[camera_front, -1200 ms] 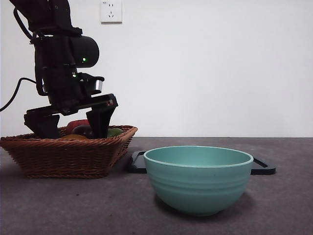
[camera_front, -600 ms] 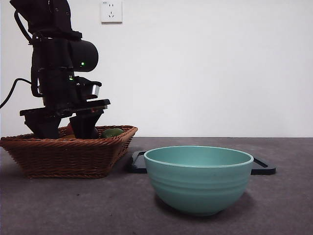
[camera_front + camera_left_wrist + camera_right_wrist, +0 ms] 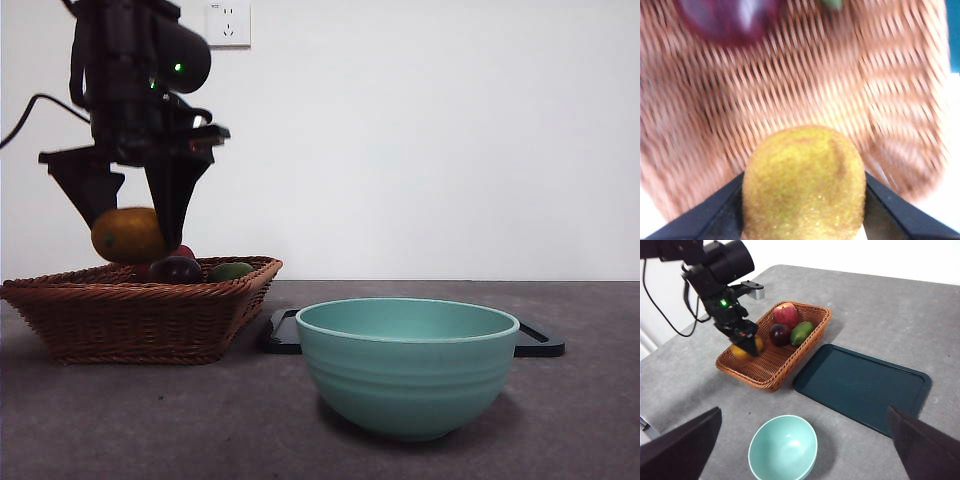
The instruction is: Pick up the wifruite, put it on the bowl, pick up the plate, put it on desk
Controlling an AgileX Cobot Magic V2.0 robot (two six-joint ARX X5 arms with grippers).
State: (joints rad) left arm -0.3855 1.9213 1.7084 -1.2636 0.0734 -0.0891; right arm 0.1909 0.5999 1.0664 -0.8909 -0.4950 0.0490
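My left gripper (image 3: 133,228) is shut on the wifruite (image 3: 128,235), a dull-orange round fruit, and holds it just above the basket's left part. In the left wrist view the wifruite (image 3: 803,185) fills the gap between the two black jaws. The teal-green bowl (image 3: 407,365) stands empty on the desk (image 3: 150,420), near the front and to the right of the basket. Behind the bowl lies the plate (image 3: 535,340), a flat dark teal rectangular tray (image 3: 862,387). My right gripper (image 3: 802,412) hangs high over the desk, open and empty.
A wicker basket (image 3: 140,310) stands at the left and holds a red apple (image 3: 785,315), a dark purple fruit (image 3: 176,268) and a green fruit (image 3: 231,271). A wall socket (image 3: 228,22) sits on the white wall behind.
The left gripper closed on the wifruite down in the basket, then rose with it until the fruit hangs above the basket rim. Bowl and plate have not moved.
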